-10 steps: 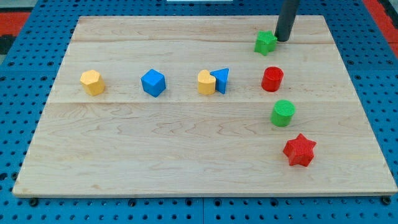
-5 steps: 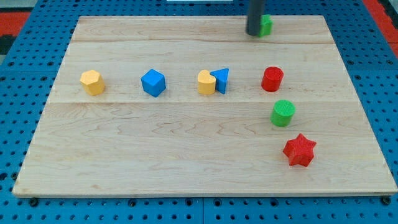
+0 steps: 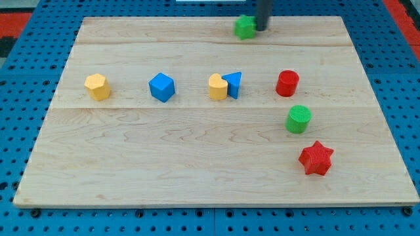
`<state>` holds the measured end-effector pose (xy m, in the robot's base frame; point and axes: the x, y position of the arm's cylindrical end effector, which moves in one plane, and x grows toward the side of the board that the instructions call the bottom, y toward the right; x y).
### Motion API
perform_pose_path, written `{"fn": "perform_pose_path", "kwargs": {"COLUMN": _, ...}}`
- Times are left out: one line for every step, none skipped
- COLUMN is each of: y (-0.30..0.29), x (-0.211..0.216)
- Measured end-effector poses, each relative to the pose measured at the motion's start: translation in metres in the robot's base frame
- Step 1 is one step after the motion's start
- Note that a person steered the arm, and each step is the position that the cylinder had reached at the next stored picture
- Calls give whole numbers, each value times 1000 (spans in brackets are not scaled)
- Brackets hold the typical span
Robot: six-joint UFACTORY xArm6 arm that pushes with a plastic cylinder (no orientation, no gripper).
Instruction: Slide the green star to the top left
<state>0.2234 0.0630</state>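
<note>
We work on a pale wooden board [image 3: 197, 151] over blue pegboard [image 3: 20, 98]. At the far edge, the green star [image 3: 245, 27] touches my tip [image 3: 262, 29] on its left; the tip is a bare rod, clamping nothing.

The bench [image 3: 197, 164] is pale, light-grained wood, laid on a bright blue pegboard [image 3: 20, 98] dotted with dark holes. Near its top edge sits the green star [image 3: 245, 27], with my tip [image 3: 261, 29], dark grey, at its right. Across the middle run a yellow block [image 3: 96, 86], a blue cube [image 3: 161, 87], another yellow block [image 3: 217, 86] and a blue triangle [image 3: 233, 84]. Toward the right edge are a red cylinder [image 3: 287, 83], a green cylinder [image 3: 298, 119] and a red star [image 3: 316, 158].
</note>
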Motion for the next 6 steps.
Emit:
{"fn": "perform_pose_path", "kwargs": {"y": -29, "x": -1}}
{"fn": "perform_pose_path", "kwargs": {"y": -69, "x": 7}}
{"fn": "perform_pose_path", "kwargs": {"y": -133, "x": 9}}
{"fn": "perform_pose_path", "kwargs": {"y": -192, "x": 9}}
{"fn": "perform_pose_path", "kwargs": {"y": -245, "x": 9}}
{"fn": "perform_pose_path", "kwargs": {"y": -266, "x": 9}}
